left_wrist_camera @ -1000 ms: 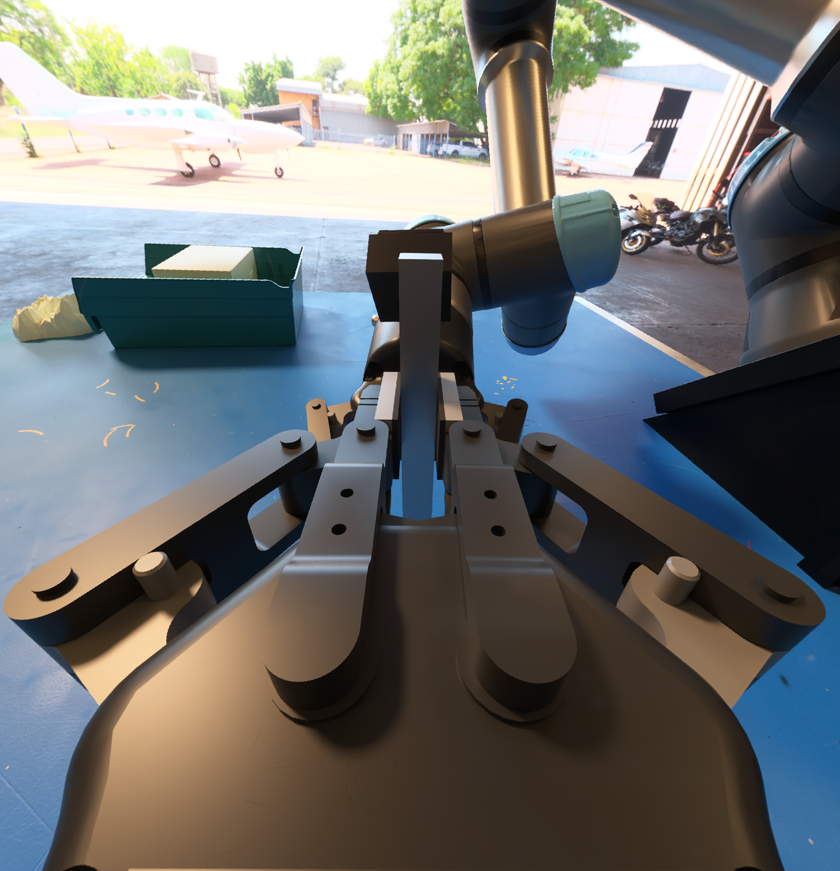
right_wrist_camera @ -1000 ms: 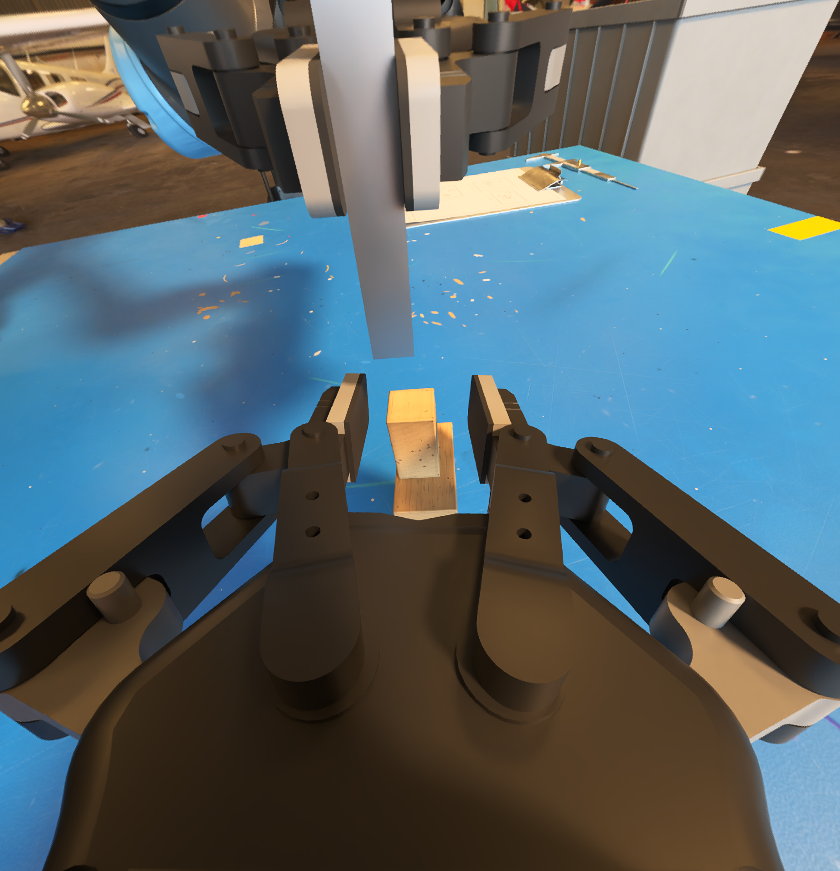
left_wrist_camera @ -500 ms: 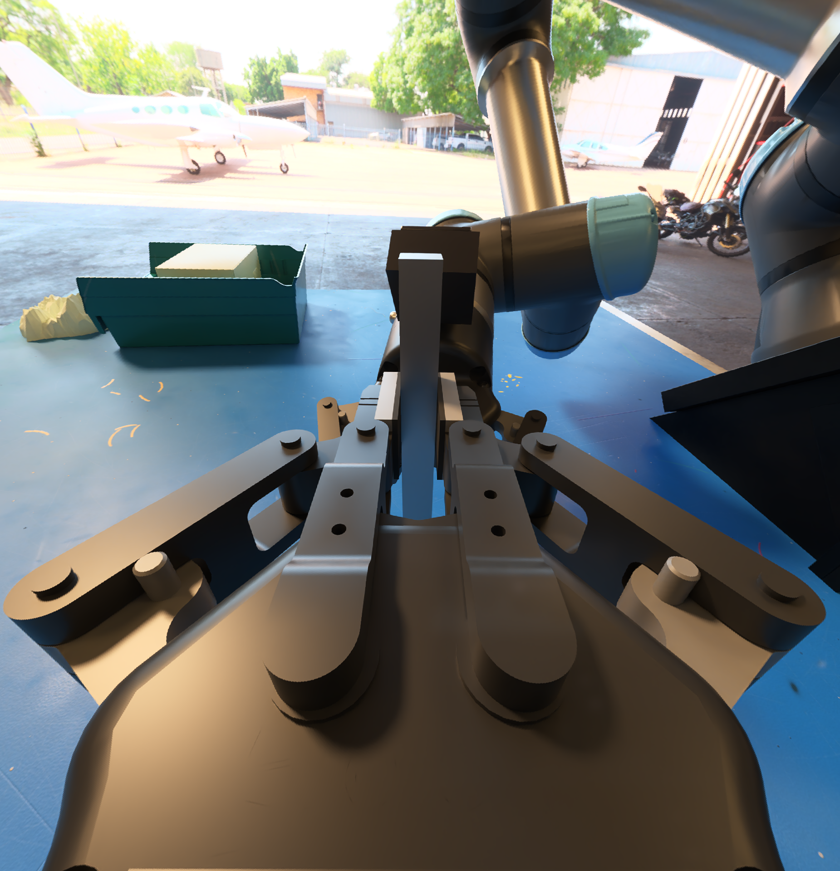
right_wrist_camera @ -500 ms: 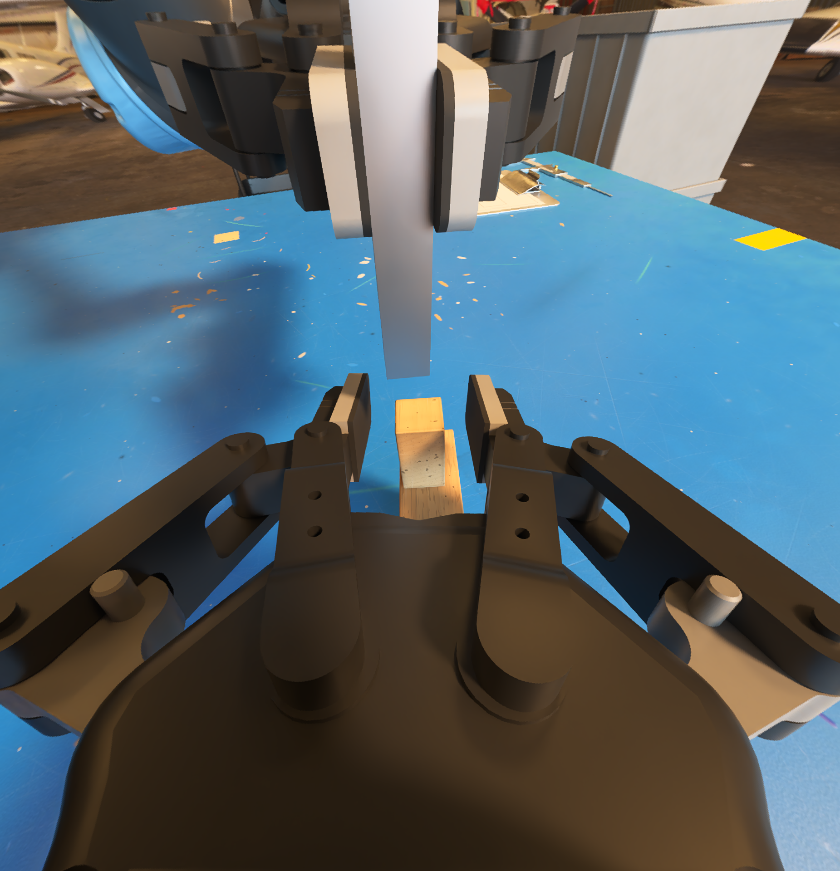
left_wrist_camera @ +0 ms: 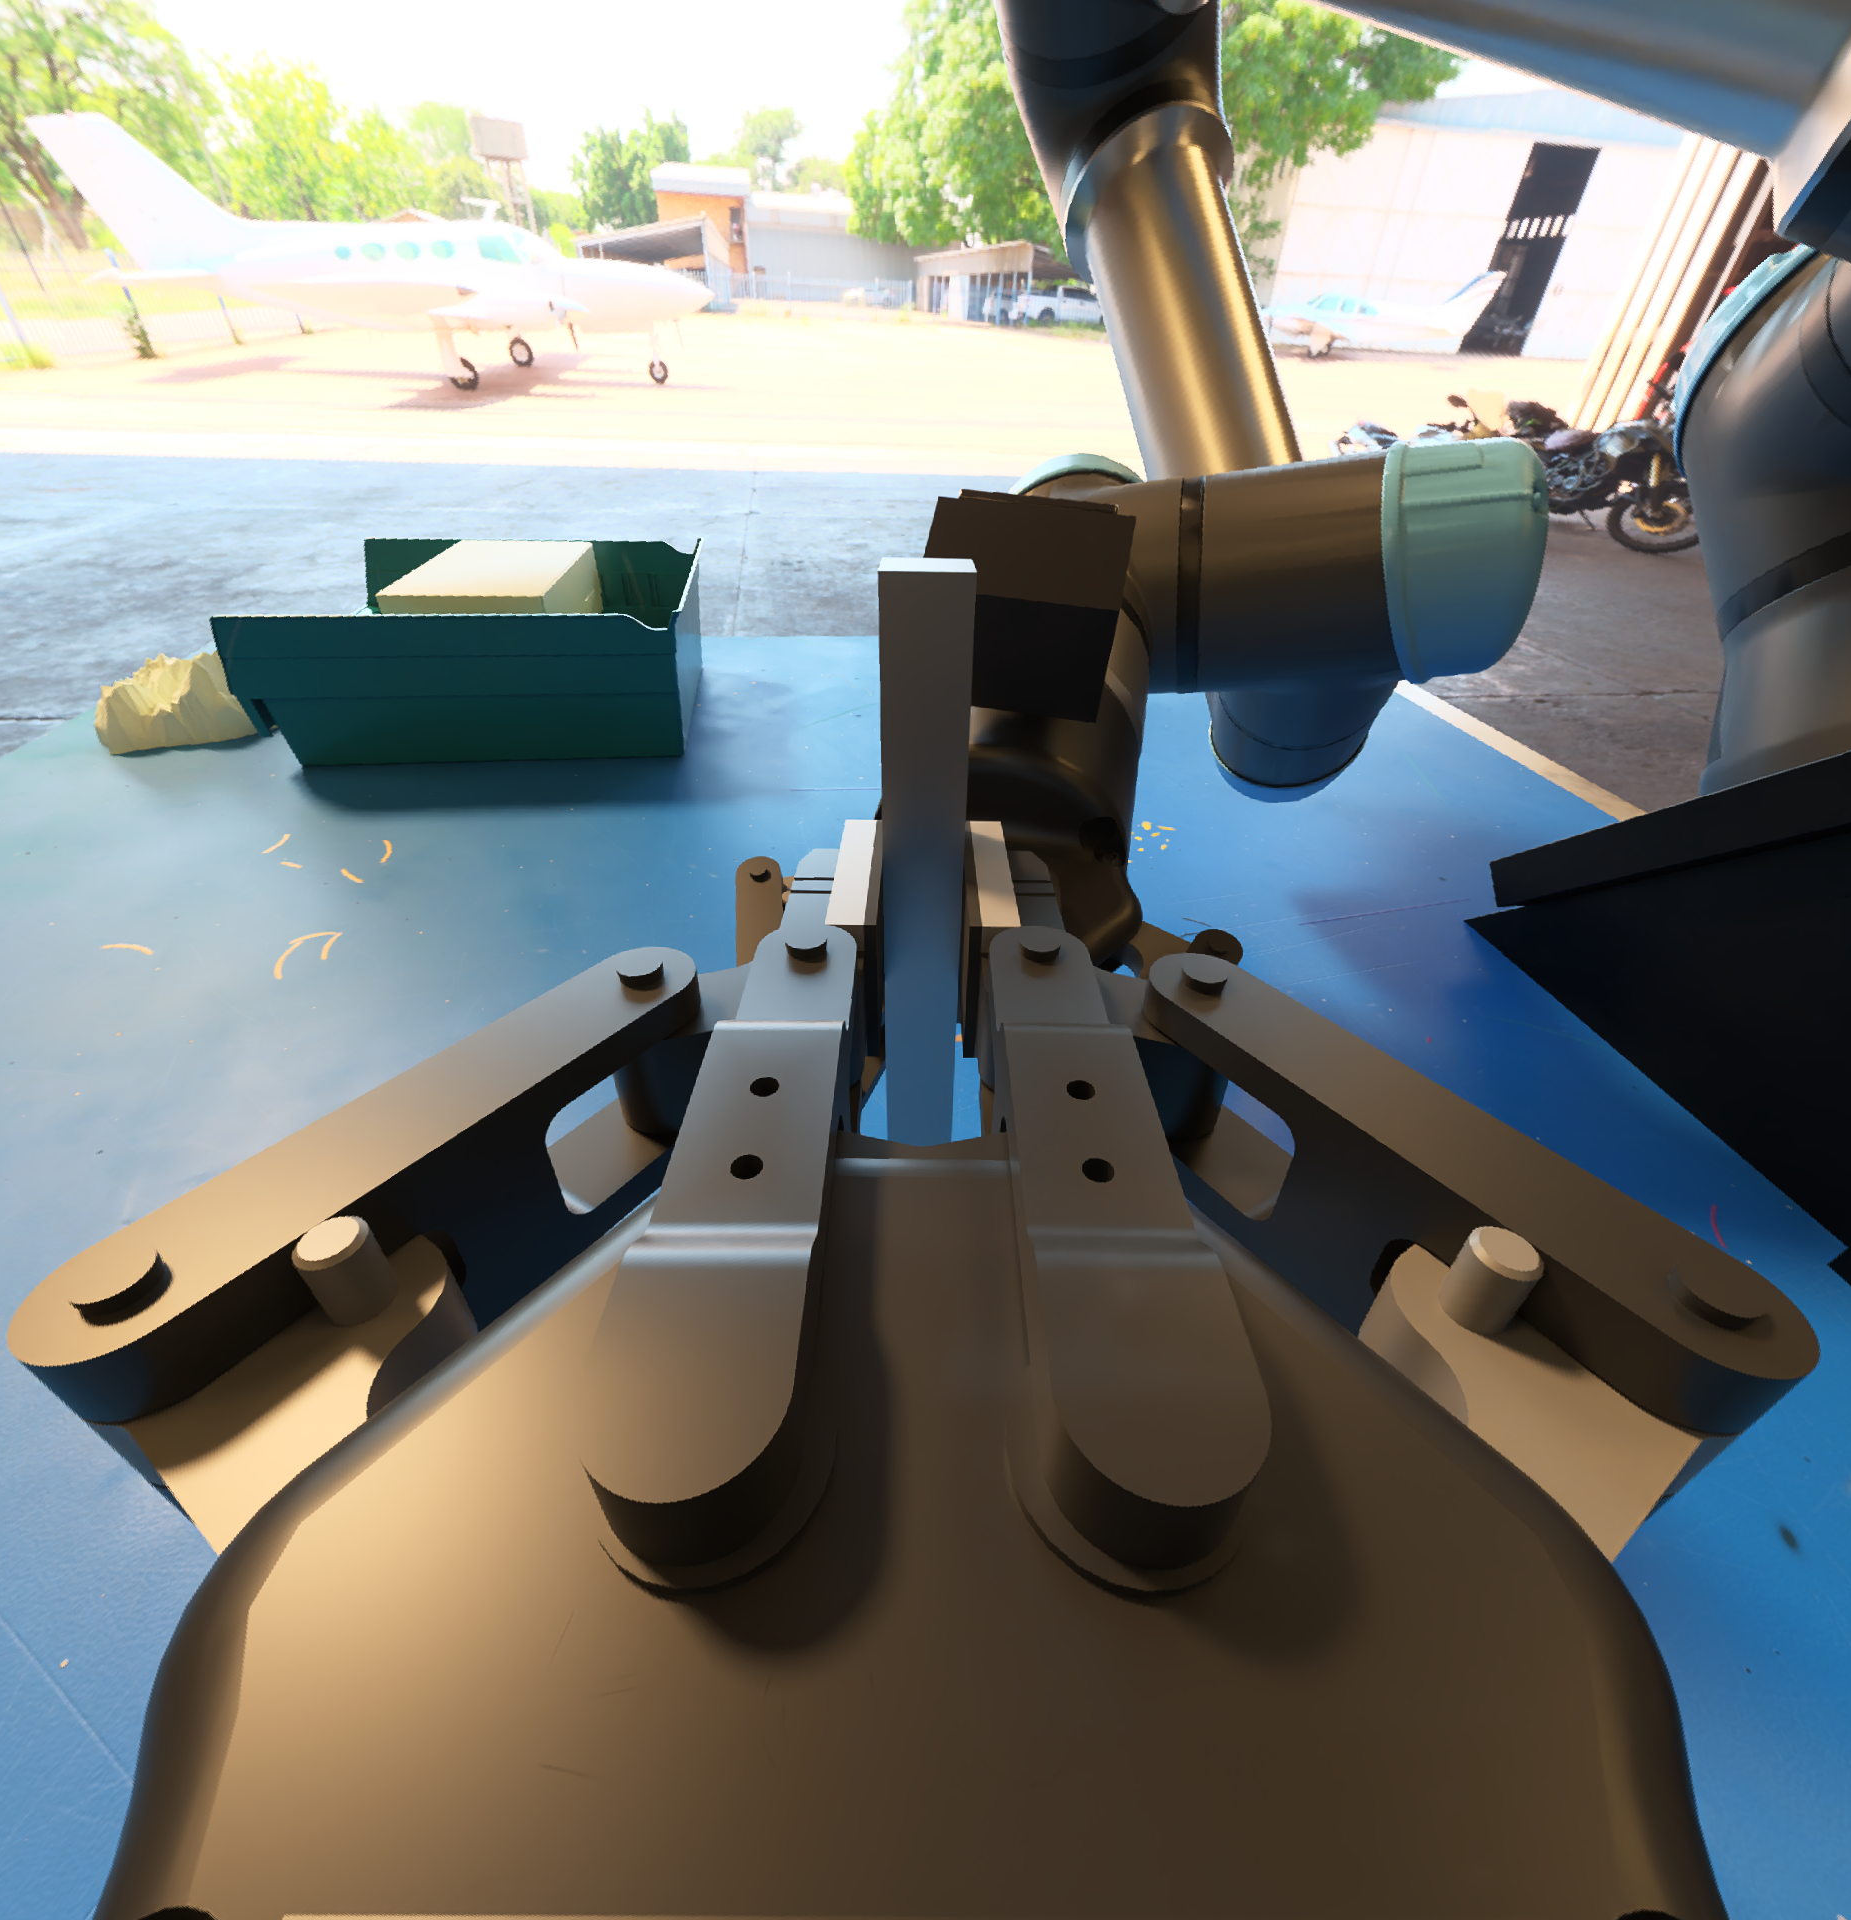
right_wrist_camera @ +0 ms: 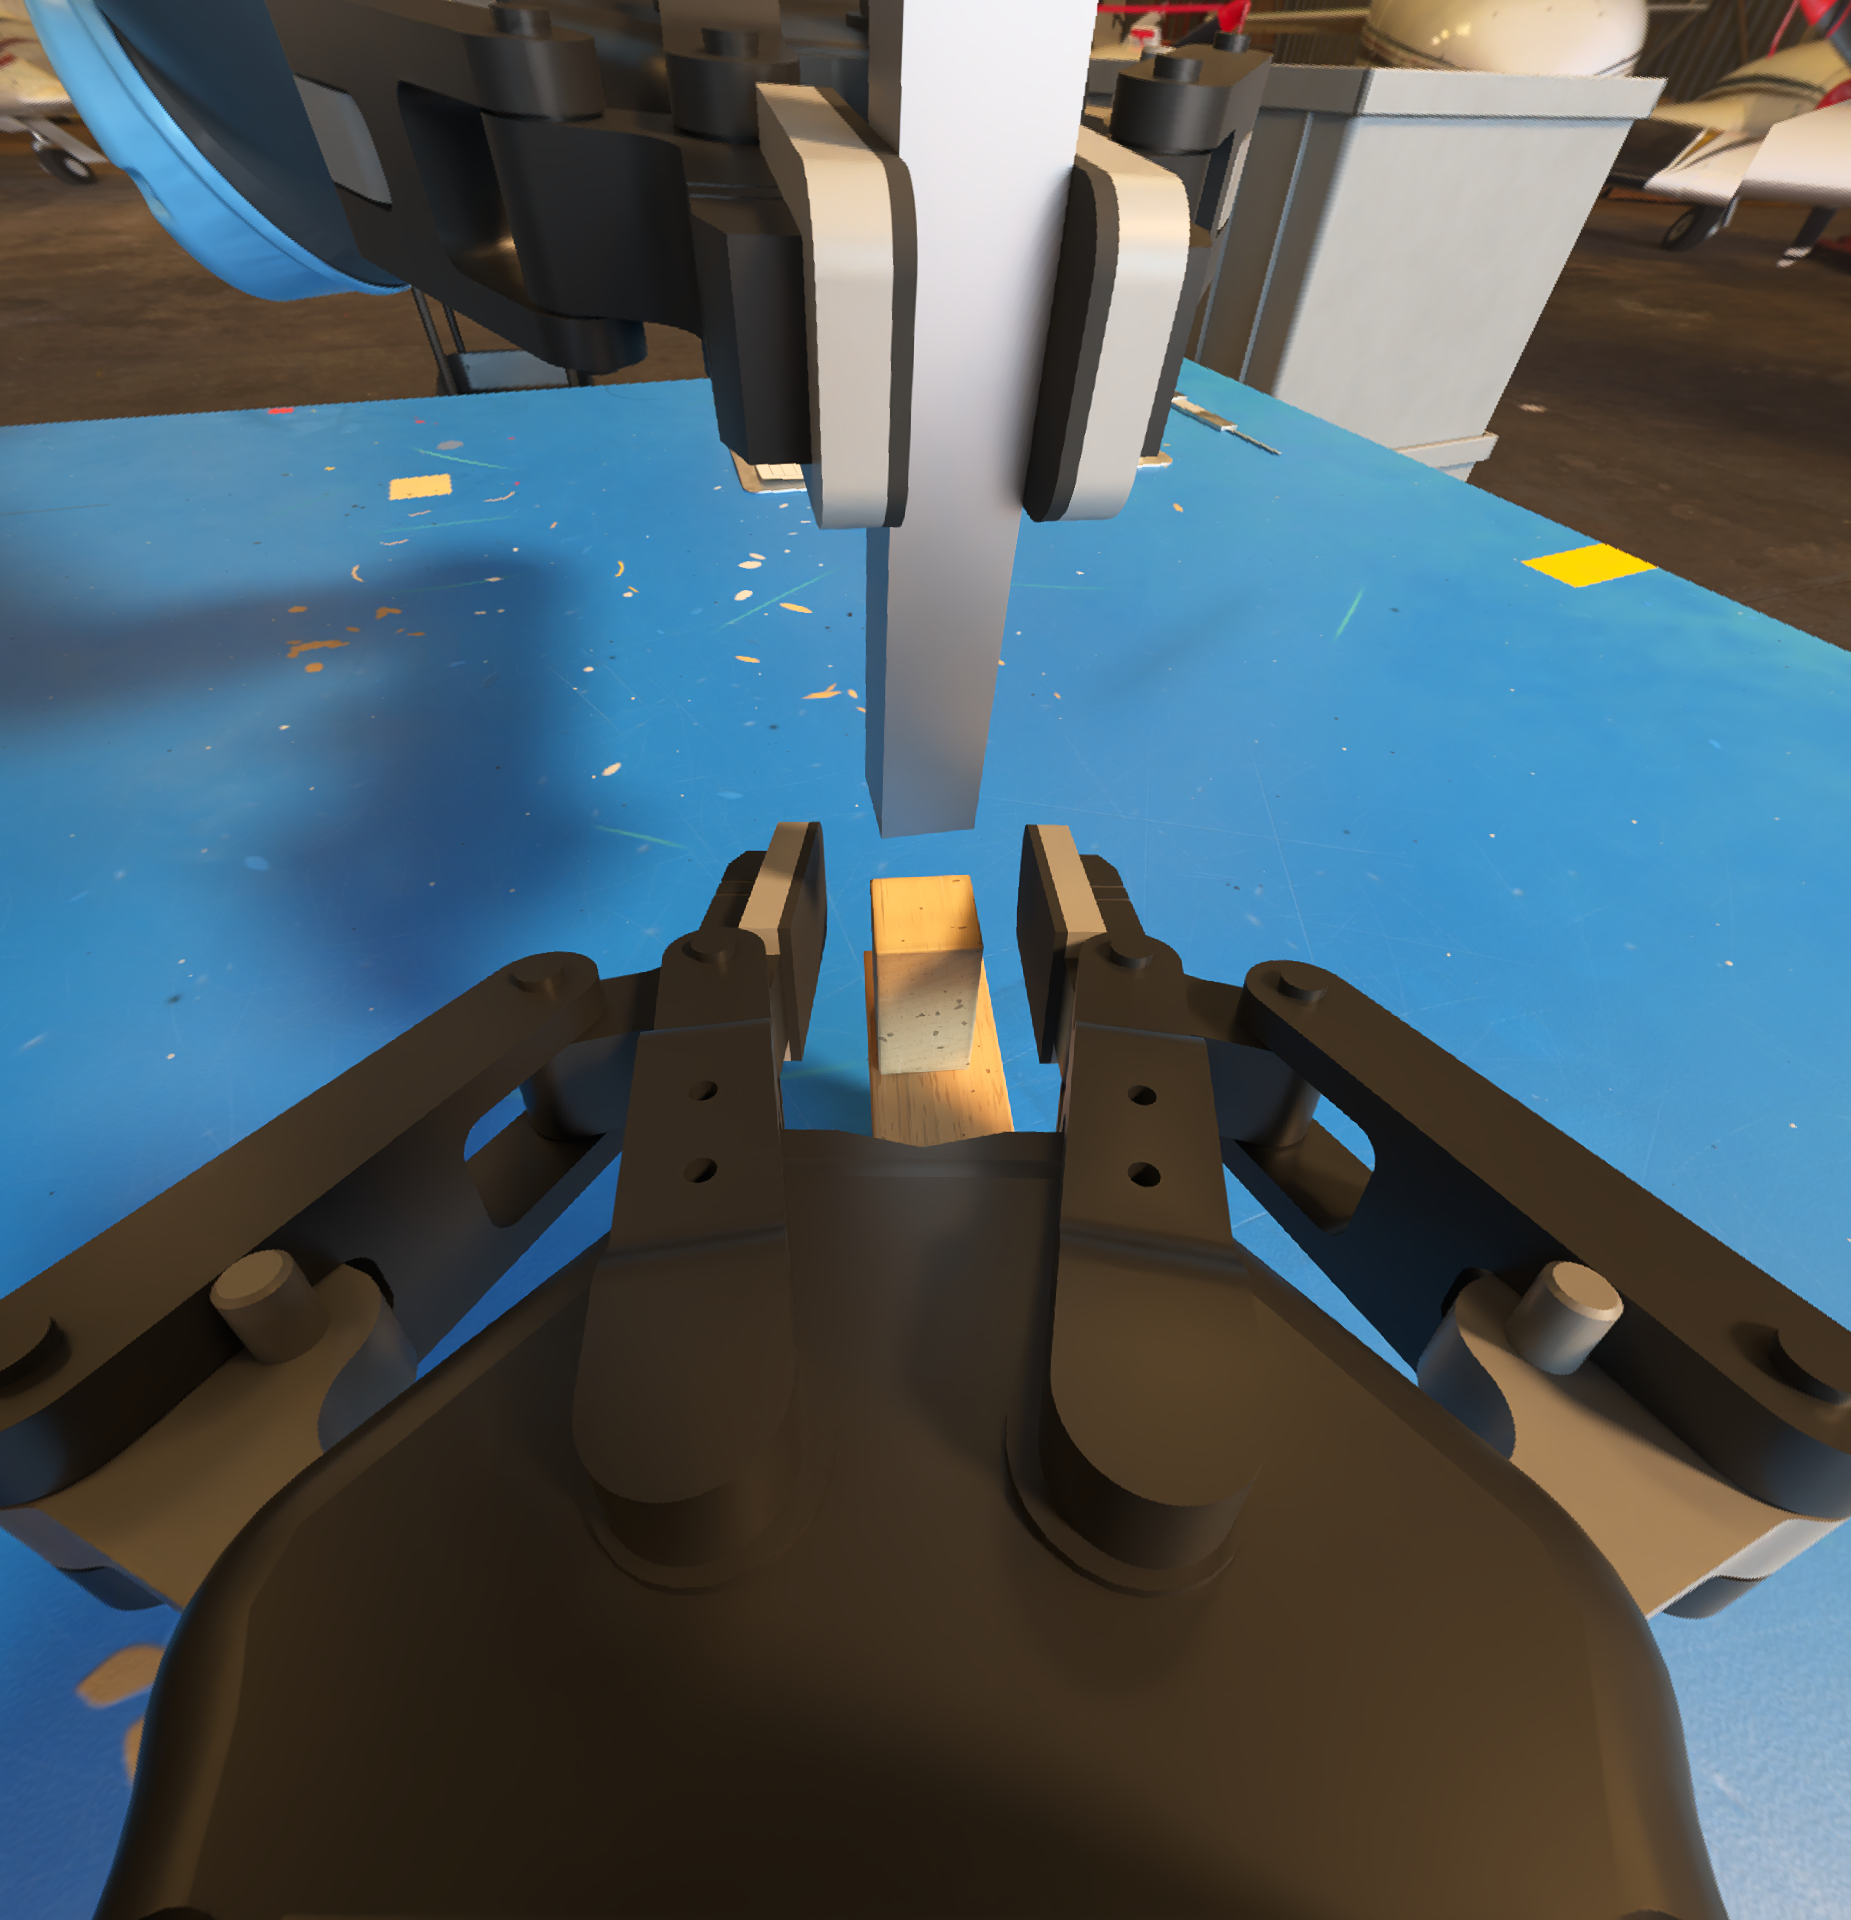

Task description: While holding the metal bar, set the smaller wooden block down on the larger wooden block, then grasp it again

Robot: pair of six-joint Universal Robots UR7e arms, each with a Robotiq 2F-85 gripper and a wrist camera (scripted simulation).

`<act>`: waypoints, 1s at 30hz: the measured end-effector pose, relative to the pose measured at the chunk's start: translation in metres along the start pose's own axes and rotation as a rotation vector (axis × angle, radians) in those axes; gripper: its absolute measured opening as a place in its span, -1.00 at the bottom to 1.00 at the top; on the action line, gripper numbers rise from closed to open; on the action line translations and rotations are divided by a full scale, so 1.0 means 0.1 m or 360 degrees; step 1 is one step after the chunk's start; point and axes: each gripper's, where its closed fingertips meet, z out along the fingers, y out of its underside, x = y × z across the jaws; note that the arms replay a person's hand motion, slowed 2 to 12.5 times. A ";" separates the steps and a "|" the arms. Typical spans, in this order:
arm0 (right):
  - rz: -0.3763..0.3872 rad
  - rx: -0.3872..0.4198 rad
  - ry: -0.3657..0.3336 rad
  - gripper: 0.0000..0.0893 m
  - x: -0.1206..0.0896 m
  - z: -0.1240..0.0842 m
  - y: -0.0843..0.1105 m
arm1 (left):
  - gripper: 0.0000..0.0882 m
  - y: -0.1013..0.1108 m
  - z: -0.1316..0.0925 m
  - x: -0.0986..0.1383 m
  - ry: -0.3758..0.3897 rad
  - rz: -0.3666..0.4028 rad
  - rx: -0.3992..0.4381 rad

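Metal bar [right_wrist_camera: 936, 665]: rigid, smooth, probably slippery; left end effector [left_wrist_camera: 926, 878] clamps it mid-length, upright. Larger wooden block [right_wrist_camera: 942, 1096] lies flat on surface [right_wrist_camera: 1420, 831]. Smaller wooden block [right_wrist_camera: 923, 971] rests on it: light, stiff; take its side faces. Right end effector [right_wrist_camera: 921, 883] straddles it, fingers apart.

Metal bar [right_wrist_camera: 936, 644] just above smaller block [right_wrist_camera: 923, 971]

Upright grey metal bar [right_wrist_camera: 936, 665] above small block [right_wrist_camera: 923, 971], which is seemingly resting on larger block [right_wrist_camera: 942, 1103].

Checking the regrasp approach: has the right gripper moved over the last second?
Yes. The open right gripper has advanced along the larger wooden block, closing on the smaller wooden block.
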 end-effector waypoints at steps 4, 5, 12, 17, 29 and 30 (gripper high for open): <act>-0.0014 0.0000 0.0003 -0.24 0.00 0.00 0.00 | -0.73 0.00 0.00 0.00 -0.0007 0.0002 0.0002; -0.0018 0.0000 0.0004 -0.24 0.00 0.00 0.00 | -0.73 0.00 0.00 0.00 -0.0009 0.0003 0.0002; -0.0045 -0.0004 0.0007 -0.24 -0.01 0.00 0.00 | -0.73 0.00 0.00 0.00 -0.0016 0.0011 -0.0001; -0.0056 -0.0006 0.0010 -0.25 -0.01 0.00 0.00 | -0.73 0.00 0.00 0.01 -0.0018 0.0015 0.0002; -0.0081 -0.0011 0.0028 -0.25 -0.02 0.01 0.00 | -0.73 0.00 -0.02 0.01 -0.0032 0.0018 0.0016; -0.0079 -0.0010 0.0025 -0.25 -0.02 0.01 0.00 | -0.73 0.00 -0.02 0.01 -0.0034 0.0019 0.0016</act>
